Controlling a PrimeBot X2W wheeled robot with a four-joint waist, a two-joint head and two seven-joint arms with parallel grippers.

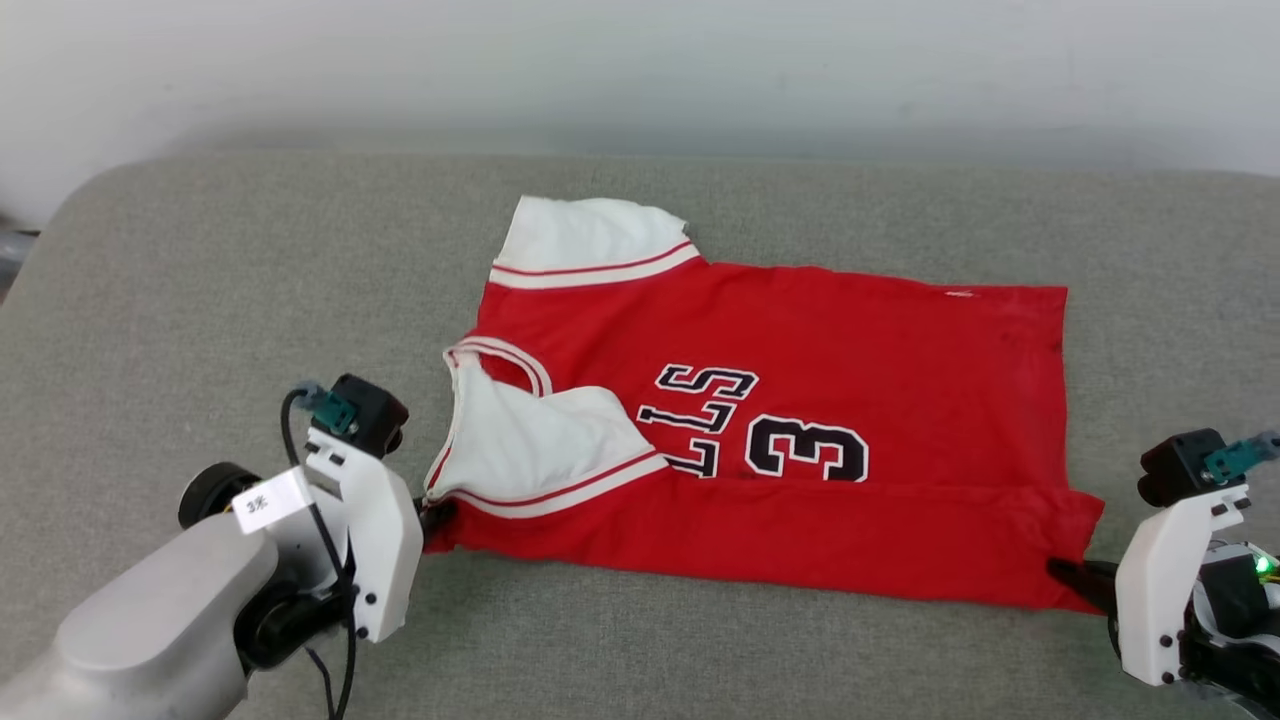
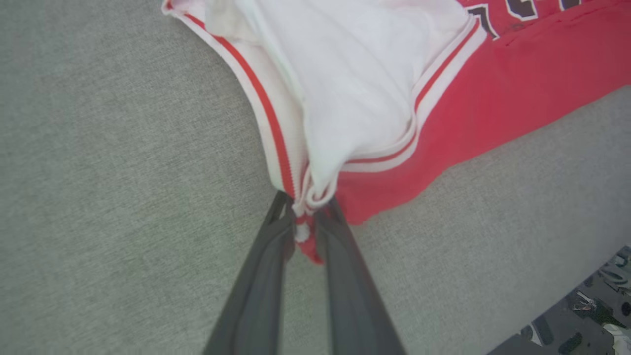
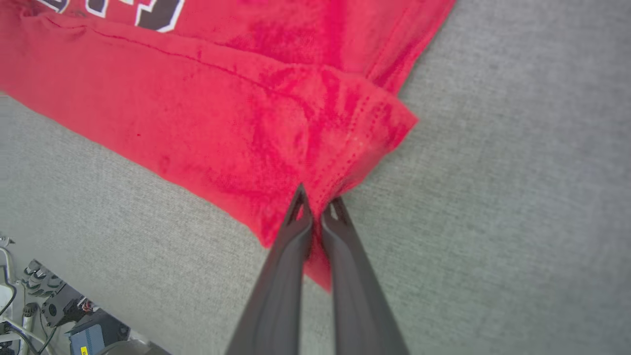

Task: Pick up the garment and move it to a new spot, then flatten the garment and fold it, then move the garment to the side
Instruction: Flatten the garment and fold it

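The garment (image 1: 820, 340), a red jersey with white shoulder panels and black lettering, lies spread on the grey cushion, its near long edge folded over in a strip. My left gripper (image 1: 432, 520) is shut on the garment's near left corner, where striped trim and white panel meet. In the left wrist view that bunched corner (image 2: 303, 209) sits pinched between the two dark fingers (image 2: 268, 266). My right gripper (image 1: 1075, 575) is shut on the near right hem corner. The right wrist view shows the red hem (image 3: 345, 158) clamped between the fingertips (image 3: 296, 217).
The grey cushion (image 1: 200, 300) stretches wide to the left, right and front of the jersey. A pale wall (image 1: 640, 60) rises behind it. Past the cushion's front edge, equipment and cables (image 3: 44, 305) lie on the floor below.
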